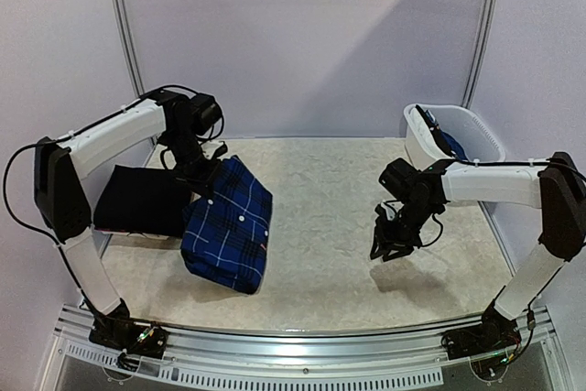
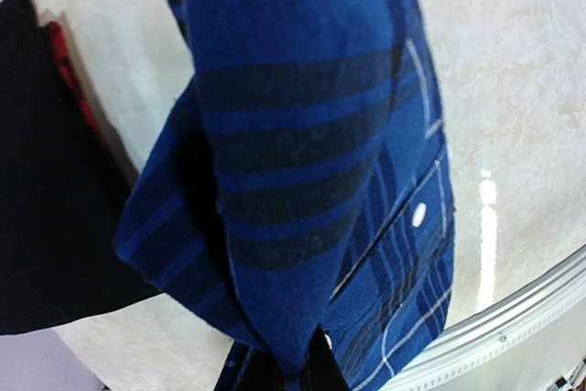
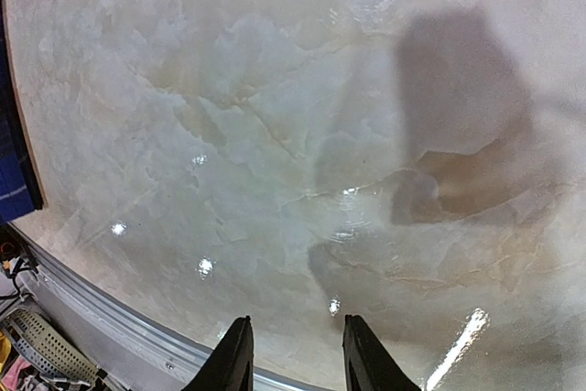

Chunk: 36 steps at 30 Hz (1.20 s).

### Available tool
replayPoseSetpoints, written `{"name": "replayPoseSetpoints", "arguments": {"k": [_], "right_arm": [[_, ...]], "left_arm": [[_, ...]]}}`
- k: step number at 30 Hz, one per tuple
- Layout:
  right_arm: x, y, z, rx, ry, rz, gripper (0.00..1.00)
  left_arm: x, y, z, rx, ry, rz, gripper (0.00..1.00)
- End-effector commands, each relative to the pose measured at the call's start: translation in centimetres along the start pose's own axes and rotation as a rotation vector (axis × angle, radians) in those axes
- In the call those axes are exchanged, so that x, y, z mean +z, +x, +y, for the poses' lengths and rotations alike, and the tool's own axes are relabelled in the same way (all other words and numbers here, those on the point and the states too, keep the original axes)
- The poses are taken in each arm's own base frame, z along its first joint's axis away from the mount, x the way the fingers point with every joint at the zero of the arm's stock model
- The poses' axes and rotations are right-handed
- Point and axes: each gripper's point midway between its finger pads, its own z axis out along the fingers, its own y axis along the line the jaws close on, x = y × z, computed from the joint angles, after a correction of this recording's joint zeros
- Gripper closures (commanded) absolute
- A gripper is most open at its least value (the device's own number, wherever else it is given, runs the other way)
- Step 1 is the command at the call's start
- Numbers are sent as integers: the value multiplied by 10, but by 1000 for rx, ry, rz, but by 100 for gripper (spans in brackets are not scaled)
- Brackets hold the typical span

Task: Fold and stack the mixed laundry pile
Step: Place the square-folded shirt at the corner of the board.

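My left hand (image 1: 201, 176) pinches the far end of the folded blue plaid button shirt (image 1: 229, 226), which slopes down onto the tabletop (image 1: 348, 217) against the flat black garment (image 1: 142, 200), a red edge (image 2: 78, 89) peeking beneath it.

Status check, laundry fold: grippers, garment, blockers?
Left gripper shut on blue plaid button shirt, partly lifted. Right gripper open, empty, over beige marbled table. No obstruction seen.
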Motion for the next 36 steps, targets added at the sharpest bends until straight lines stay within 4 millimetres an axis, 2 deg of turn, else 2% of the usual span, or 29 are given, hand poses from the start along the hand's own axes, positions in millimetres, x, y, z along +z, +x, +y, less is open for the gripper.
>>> {"name": "replayPoseSetpoints", "arguments": {"k": [1, 9, 18, 28, 33, 36], "right_arm": [[-7, -1, 1, 0, -8, -24, 66], [-8, 2, -1, -9, 2, -20, 66], [-5, 6, -5, -16, 10, -4, 66], [5, 14, -14, -21, 33, 39, 66], [8, 16, -16, -29, 43, 62, 66], [10, 16, -16, -32, 49, 74, 66]], "left_arm": [[-36, -2, 20, 6, -32, -43, 100], [-81, -11, 41, -9, -44, -105, 100], [-111, -9, 70, -79, -34, -195, 100], [-145, 17, 89, -134, -37, -274, 100], [-154, 35, 89, -137, -30, -294, 100], [-152, 45, 87, -138, -16, -284, 100]]}}
